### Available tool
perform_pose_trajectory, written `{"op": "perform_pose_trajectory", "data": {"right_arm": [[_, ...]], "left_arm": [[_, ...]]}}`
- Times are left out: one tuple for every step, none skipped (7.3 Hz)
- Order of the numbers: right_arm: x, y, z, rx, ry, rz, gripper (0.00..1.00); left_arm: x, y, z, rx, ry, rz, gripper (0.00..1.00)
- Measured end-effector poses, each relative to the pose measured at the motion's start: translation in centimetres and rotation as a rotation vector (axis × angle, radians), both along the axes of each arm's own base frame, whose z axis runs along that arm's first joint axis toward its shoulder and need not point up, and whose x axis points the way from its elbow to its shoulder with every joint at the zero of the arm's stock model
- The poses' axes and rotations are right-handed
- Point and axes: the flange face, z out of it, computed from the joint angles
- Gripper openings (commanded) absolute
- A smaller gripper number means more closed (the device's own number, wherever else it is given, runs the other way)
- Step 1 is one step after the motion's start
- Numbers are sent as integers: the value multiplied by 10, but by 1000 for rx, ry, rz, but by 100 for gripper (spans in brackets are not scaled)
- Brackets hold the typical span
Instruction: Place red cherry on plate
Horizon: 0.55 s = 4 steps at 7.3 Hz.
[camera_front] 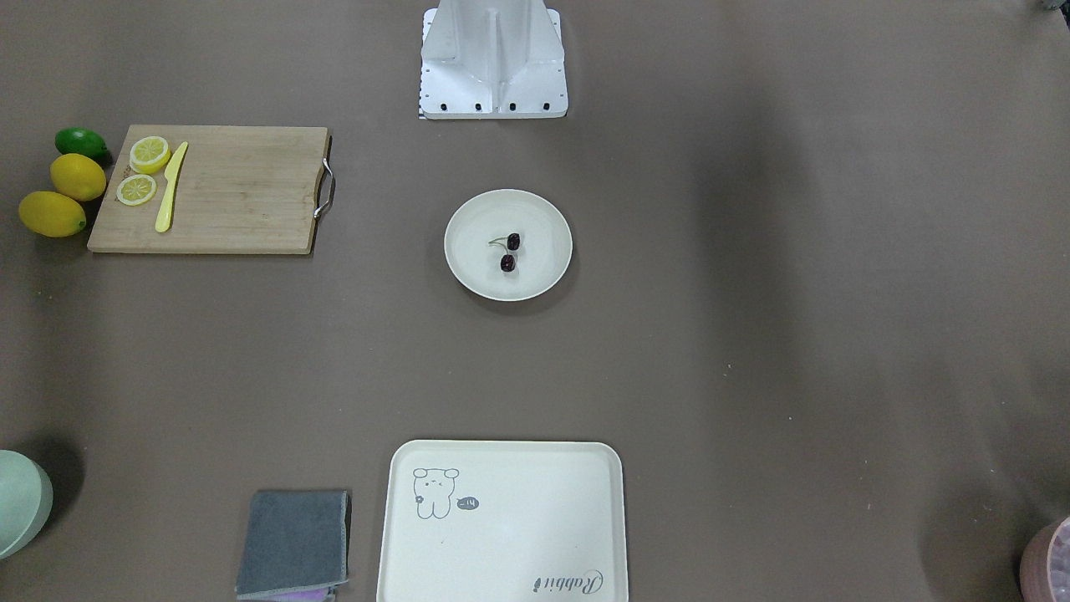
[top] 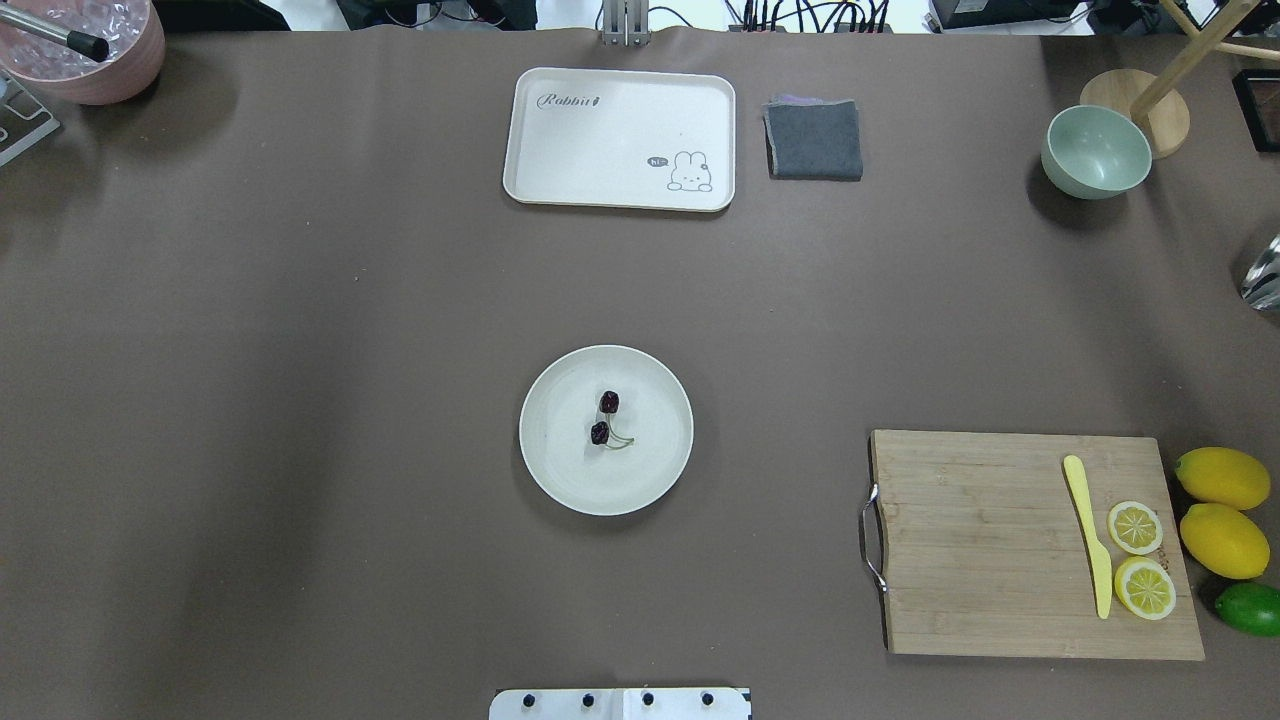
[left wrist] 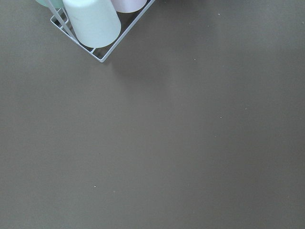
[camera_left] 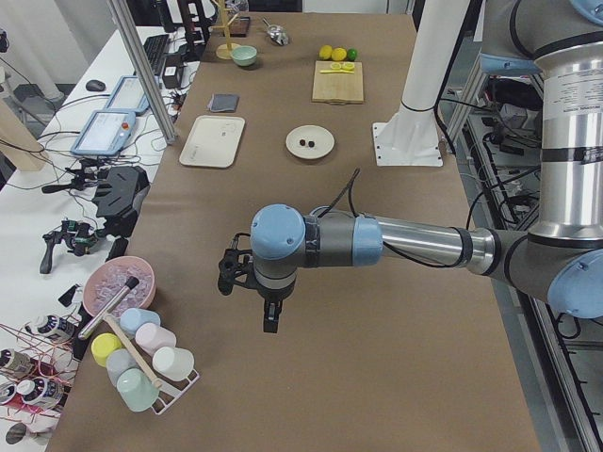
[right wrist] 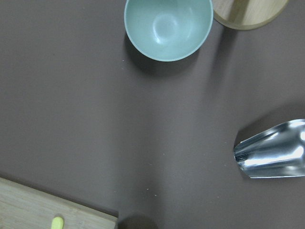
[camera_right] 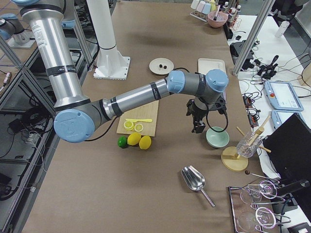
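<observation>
The red cherry [top: 604, 418], a pair of small dark fruits on a thin greenish stem, lies in the middle of the round off-white plate [top: 560, 470] at the table's centre; the cherry [camera_front: 510, 251] rests still on the plate [camera_front: 472, 272]. Neither gripper is near it. My left gripper [camera_left: 270, 315] hangs above bare table at the left end, by the cup rack. Over at the right end, my right gripper [camera_right: 198, 127] hovers beside the green bowl. Both show only in the side views, so I cannot tell whether they are open or shut.
A wooden cutting board [top: 1000, 540] holds a yellow knife [top: 1088, 535] and lemon slices, with lemons [top: 1222, 478] and a lime beside it. The rabbit tray [top: 620, 138], grey cloth [top: 814, 140] and green bowl [top: 1095, 152] stand at the far edge. A metal scoop [right wrist: 271, 155] and cup rack [left wrist: 90, 24] lie at the ends.
</observation>
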Motion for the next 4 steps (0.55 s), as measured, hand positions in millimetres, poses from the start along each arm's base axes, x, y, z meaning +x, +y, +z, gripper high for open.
{"op": "perform_pose_trajectory", "data": {"right_arm": [[18, -1, 17, -7, 38, 10, 100], [39, 0, 35, -10, 57, 21, 100], [56, 2, 49, -18, 64, 34, 100], [67, 7, 59, -27, 65, 48, 100]], "left_arm": [[0, 0, 0, 0, 0, 0, 98], [0, 0, 0, 1, 0, 0, 98], [0, 0, -2, 3, -1, -1, 98], [0, 0, -4, 8, -1, -1, 98]]}}
